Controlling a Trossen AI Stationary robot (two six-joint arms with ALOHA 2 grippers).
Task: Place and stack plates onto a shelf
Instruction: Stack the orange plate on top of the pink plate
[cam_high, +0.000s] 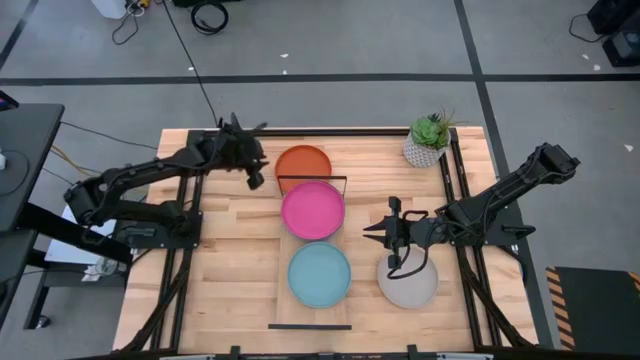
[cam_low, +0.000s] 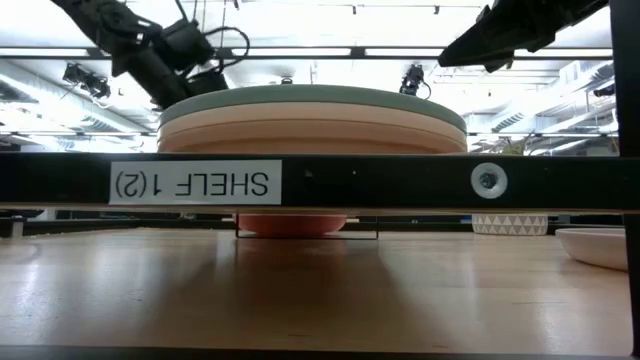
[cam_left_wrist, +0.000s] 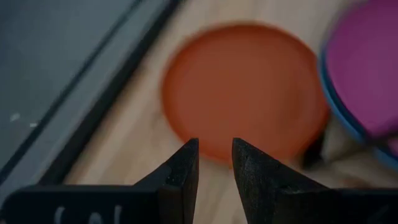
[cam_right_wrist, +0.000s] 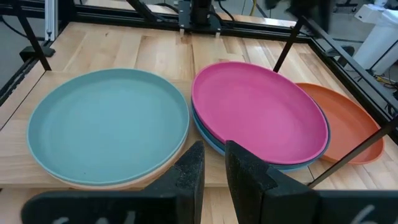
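Two stacks sit on the shelf (cam_high: 283, 252), whose long axis runs from the table's near edge toward the far edge, a black wire rail at each short end. A light teal plate (cam_high: 319, 274) tops the near stack, a pink plate (cam_high: 312, 209) the far one. An orange plate (cam_high: 303, 164) lies just beyond the far rail, a grey plate (cam_high: 408, 284) on the tabletop. A label on the near black bar, seen upside down, reads "SHELF 1(2)" (cam_low: 194, 183). Left gripper (cam_left_wrist: 215, 158) hovers beside the orange plate, fingers narrowly apart; right gripper (cam_right_wrist: 213, 158), equally narrow, hangs beside the shelf above the grey plate.

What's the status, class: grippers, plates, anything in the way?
Left gripper empty, slightly open, beside orange plate. Right gripper empty, slightly open, facing pink plate. Pink and light teal plate stacks on shelf; cream plate off it. No obstruction seen.
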